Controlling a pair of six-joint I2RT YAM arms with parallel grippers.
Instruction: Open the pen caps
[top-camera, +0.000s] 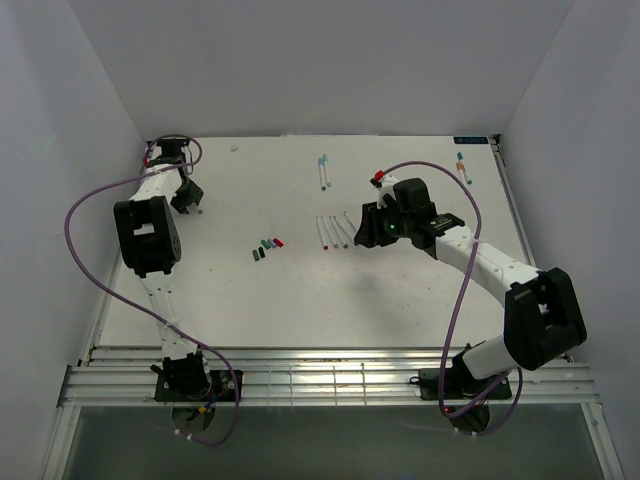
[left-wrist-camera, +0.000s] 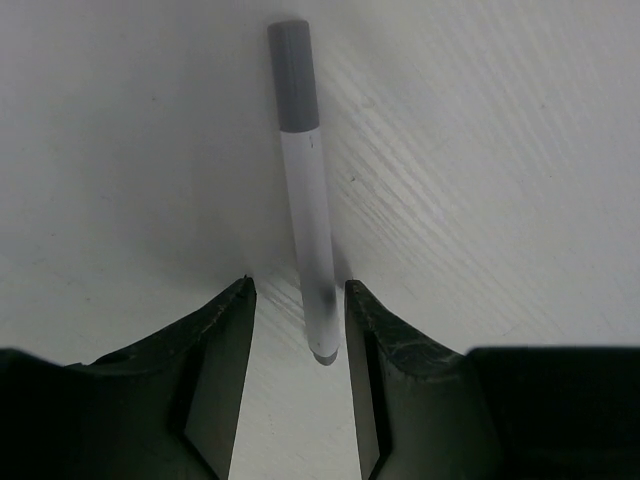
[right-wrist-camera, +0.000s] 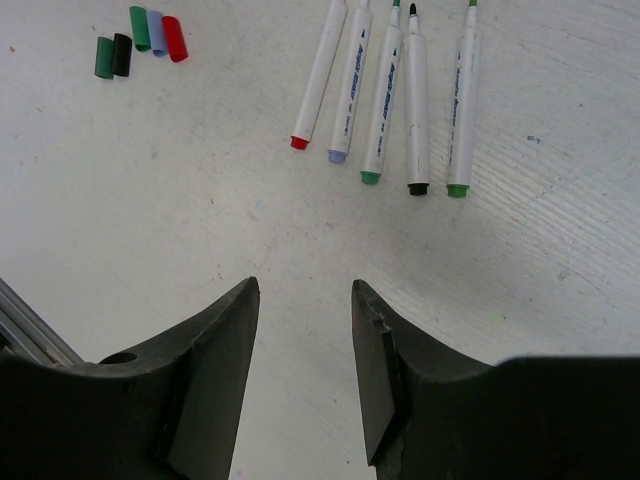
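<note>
A white pen (left-wrist-camera: 310, 220) with a grey cap (left-wrist-camera: 292, 75) lies on the table. Its bare end sits between the open fingers of my left gripper (left-wrist-camera: 297, 285), nearer the right finger; I cannot tell if it touches. In the top view the left gripper (top-camera: 187, 203) is at the far left. My right gripper (right-wrist-camera: 303, 283) is open and empty above bare table, just right of several uncapped pens (top-camera: 333, 232) that also show in the right wrist view (right-wrist-camera: 385, 90). Loose caps in green, black, lavender and red (right-wrist-camera: 139, 40) lie in a cluster (top-camera: 266, 247).
Two capped pens (top-camera: 323, 172) lie at the back centre and two more capped pens (top-camera: 463, 167) at the back right. A small red fitting sits on the right arm. White walls close the table on three sides; a slatted rail (top-camera: 330, 375) runs along the near edge.
</note>
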